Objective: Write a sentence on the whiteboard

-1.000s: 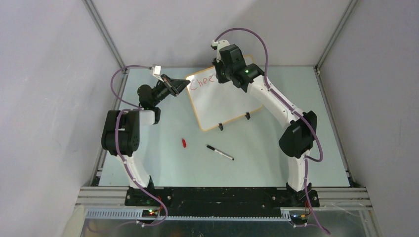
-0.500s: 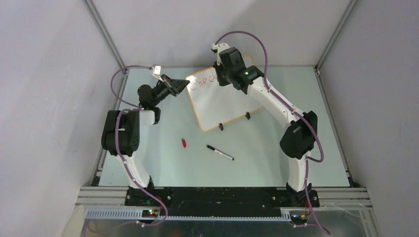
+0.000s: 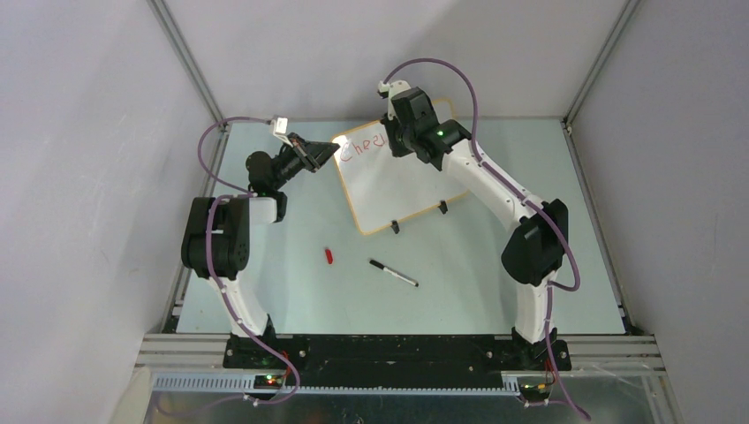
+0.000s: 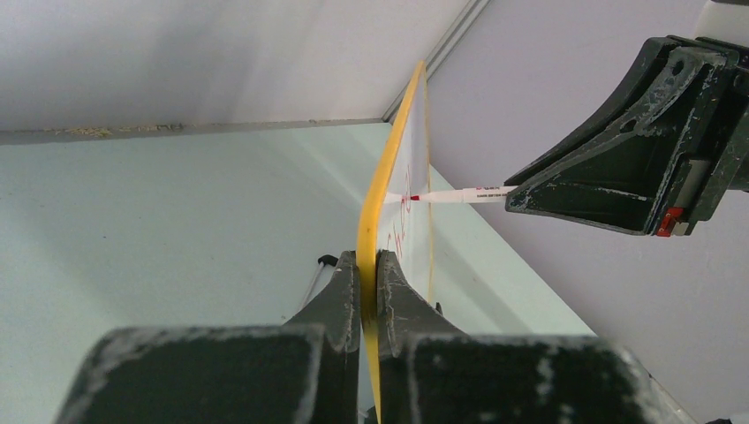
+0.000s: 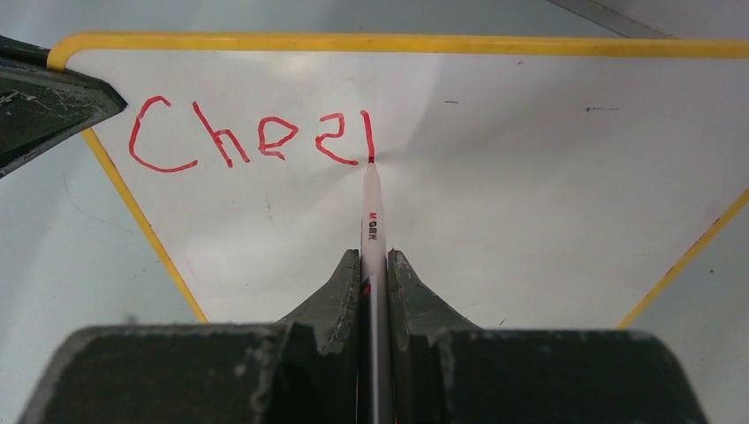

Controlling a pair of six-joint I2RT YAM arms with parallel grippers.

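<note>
Fingers (image 5: 340,283) of right gripper (image 5: 373,258) pinch marker (image 5: 371,208) against whiteboard (image 5: 548,177).

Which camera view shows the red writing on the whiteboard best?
The right wrist view: the red writing faces it, large and readable. The top view shows it small; the left wrist view sees it nearly edge-on.

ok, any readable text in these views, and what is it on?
"Chee" plus one unfinished stroke: red marker handwriting on the glossy white yellow-rimmed whiteboard.
Small print on the white marker pen: "M&G", with Chinese characters.
Nothing else legible.
</note>
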